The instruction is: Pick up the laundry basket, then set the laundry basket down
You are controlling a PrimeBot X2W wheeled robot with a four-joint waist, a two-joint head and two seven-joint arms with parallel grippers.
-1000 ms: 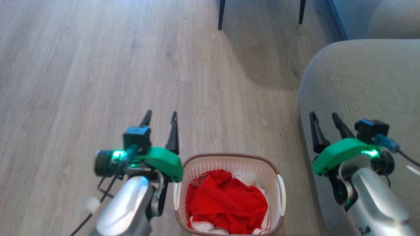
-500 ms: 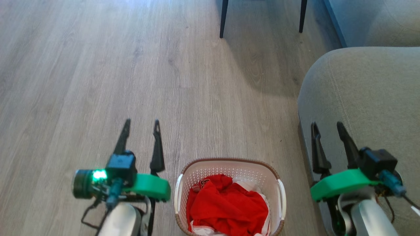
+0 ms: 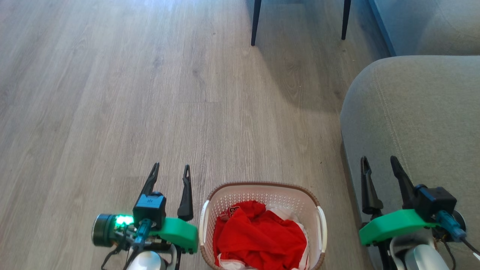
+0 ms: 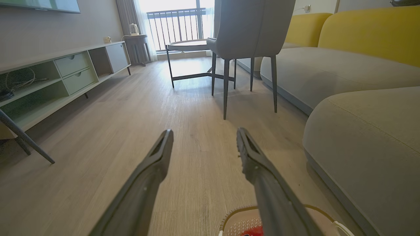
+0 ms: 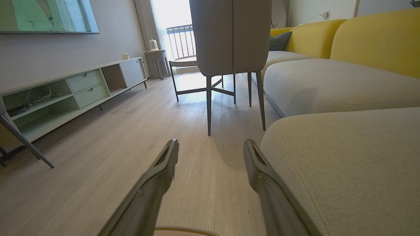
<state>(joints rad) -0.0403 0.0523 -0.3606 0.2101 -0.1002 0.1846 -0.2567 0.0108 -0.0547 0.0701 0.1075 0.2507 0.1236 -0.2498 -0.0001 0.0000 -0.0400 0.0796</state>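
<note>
The laundry basket [image 3: 258, 195] is pinkish-beige, perforated, brown-rimmed; its clothes [image 3: 258, 236] are red and white. The floor [image 3: 150, 93] is grey wood-grain, the sofa [image 3: 416, 112] grey with a yellow backrest [image 4: 370, 32].

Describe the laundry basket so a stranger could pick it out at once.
Find the grey sofa at the right of the head view; on the wooden floor beside it stands the laundry basket. Its pinkish-beige perforated walls, brown rim and red clothes inside set it apart.

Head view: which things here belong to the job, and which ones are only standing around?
For the job: laundry basket, red clothes inside, left end effector, right end effector (both open, empty).
Only standing around: grey sofa, chair legs, wooden floor.
</note>
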